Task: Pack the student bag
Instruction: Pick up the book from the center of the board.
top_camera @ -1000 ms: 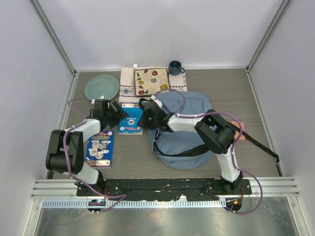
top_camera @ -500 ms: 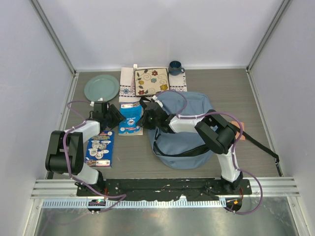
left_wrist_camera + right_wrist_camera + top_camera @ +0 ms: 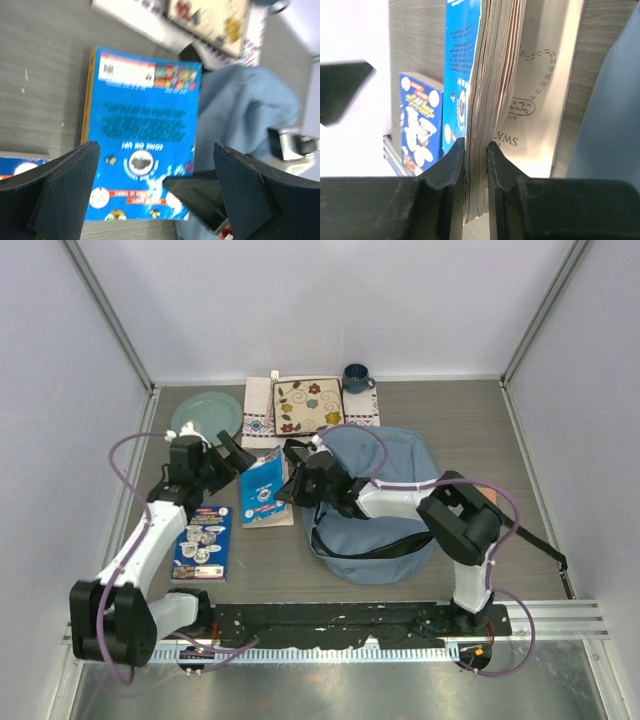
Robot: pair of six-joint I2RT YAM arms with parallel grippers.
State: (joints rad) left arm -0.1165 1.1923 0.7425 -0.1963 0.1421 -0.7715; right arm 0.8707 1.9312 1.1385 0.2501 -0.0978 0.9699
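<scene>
Blue fabric fills the right side of the top view: the student bag [image 3: 385,532] lies on the table [image 3: 480,430] just behind the right claw [image 3: 287,490], whose arm reaches across it. That claw is closed on the right edge of a blue book [image 3: 262,490], which sits tilted between the two claws. The left claw [image 3: 238,455] is beside the book's far left corner, spread wide and gripping nothing. A second book [image 3: 203,540] lies flat, nearer the arm bases than the left claw.

From the left wrist, the left claw [image 3: 155,146] gapes wide above the blue book [image 3: 142,120] with nothing in its grip. The bag [image 3: 250,110] is to its right, past the book, and the second book [image 3: 20,167] shows a corner beside its left finger.

From the right wrist, the right claw [image 3: 475,150] pinches the blue book [image 3: 492,75] by its page edge, both fingers pressed against the paper. The bag [image 3: 612,100] is just to the claw's right, and the second book [image 3: 419,120] lies flat on the table to its left.
</scene>
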